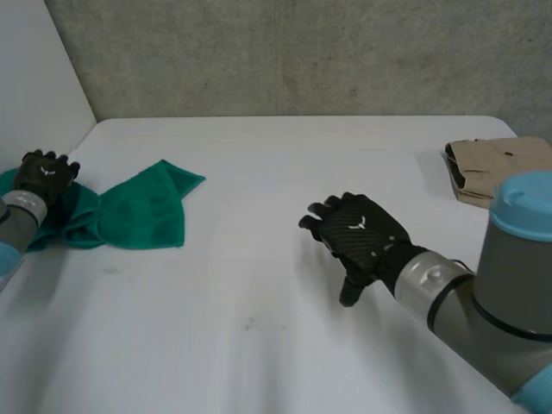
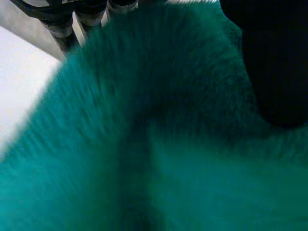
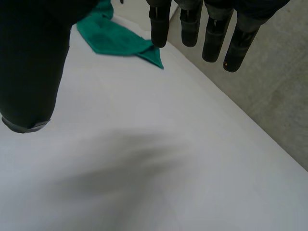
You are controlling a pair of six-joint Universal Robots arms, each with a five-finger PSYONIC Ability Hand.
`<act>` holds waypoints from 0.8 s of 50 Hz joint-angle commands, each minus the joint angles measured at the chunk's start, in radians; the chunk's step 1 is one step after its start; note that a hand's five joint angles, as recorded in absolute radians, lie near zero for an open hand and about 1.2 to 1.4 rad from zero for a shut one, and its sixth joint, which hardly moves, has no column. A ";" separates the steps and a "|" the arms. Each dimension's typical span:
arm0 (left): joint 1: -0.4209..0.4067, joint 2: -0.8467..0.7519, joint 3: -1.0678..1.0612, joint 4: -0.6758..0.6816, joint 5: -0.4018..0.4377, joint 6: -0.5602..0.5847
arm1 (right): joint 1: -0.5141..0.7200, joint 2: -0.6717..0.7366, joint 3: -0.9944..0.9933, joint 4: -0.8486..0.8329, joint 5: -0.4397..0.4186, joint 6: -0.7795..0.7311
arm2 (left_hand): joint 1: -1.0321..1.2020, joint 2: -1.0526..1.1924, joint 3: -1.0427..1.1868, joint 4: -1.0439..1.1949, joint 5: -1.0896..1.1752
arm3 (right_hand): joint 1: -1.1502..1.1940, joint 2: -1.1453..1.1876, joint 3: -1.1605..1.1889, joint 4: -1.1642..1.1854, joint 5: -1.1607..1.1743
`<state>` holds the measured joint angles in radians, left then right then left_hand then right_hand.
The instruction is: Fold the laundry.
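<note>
The left hand (image 1: 45, 175) sits on the bunched end of the green towel (image 1: 142, 207); whether it grips the cloth I cannot tell. The right hand (image 1: 362, 235) hangs released over the white table (image 1: 259, 345), fingers straight, holding nothing, well apart from the towel. A folded beige garment (image 1: 496, 168) lies beyond it.

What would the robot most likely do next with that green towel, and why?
Probably the left hand should pull the green towel toward the middle of the table. The right hand hovers open and empty, well apart from the towel, while the left hand is already on the towel's far end. The towel lies bunched, so it likely needs spreading out before folding.
</note>
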<state>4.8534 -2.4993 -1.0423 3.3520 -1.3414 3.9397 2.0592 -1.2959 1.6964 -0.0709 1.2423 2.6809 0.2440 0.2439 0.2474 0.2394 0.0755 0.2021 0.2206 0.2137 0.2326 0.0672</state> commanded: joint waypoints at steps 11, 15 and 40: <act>-0.225 0.274 -0.157 0.053 -0.154 -0.178 | -0.119 -0.054 0.081 -0.030 -0.007 -0.039 | 1.152 1.152 1.149 1.157 1.146 | -0.028 -0.046 -0.039 -0.058 -0.067; -0.357 0.459 -0.274 0.057 -0.154 -0.399 | -0.140 -0.085 0.080 -0.030 -0.003 -0.033 | 1.152 1.152 1.149 1.157 1.146 | -0.028 -0.046 -0.039 -0.058 -0.067; -0.701 0.580 -0.499 -0.006 -0.147 -0.672 | -0.226 -0.134 0.049 -0.033 0.000 -0.021 | -0.036 -0.036 -0.040 -0.032 -0.043 | -0.028 -0.046 -0.039 -0.058 -0.067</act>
<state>4.0503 -1.9200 -1.5785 3.3506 -1.4837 3.2576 1.8270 -1.4320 1.7704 -0.1070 1.2479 2.6611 0.1911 0.2096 0.2139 0.2072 0.0463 0.2021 0.2206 0.2139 0.2326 0.0672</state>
